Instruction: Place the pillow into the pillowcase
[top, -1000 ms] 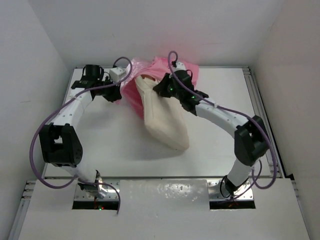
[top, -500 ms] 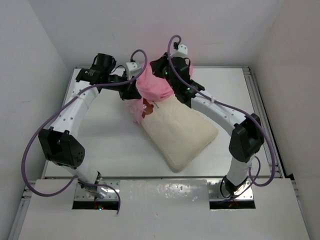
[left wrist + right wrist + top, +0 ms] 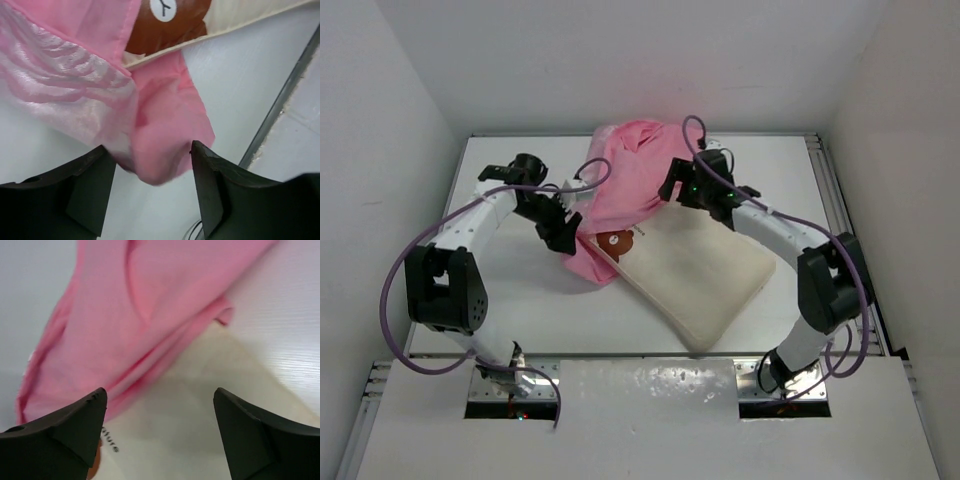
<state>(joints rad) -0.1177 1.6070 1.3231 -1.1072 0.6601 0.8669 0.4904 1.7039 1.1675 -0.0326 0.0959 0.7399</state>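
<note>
One cream pillow (image 3: 700, 275), one pink pillowcase (image 3: 625, 175) over its far end, two hands, left hand (image 3: 147, 150) spread, right hand (image 3: 160, 390) spread.

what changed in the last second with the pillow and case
The pillow has dropped from propped up to lying flat. The pillowcase, held up over its far end, now lies slack there. Both arms lowered; the left claw and right claw are open, the fabric let go. Most of the pillow stays uncovered.
</note>
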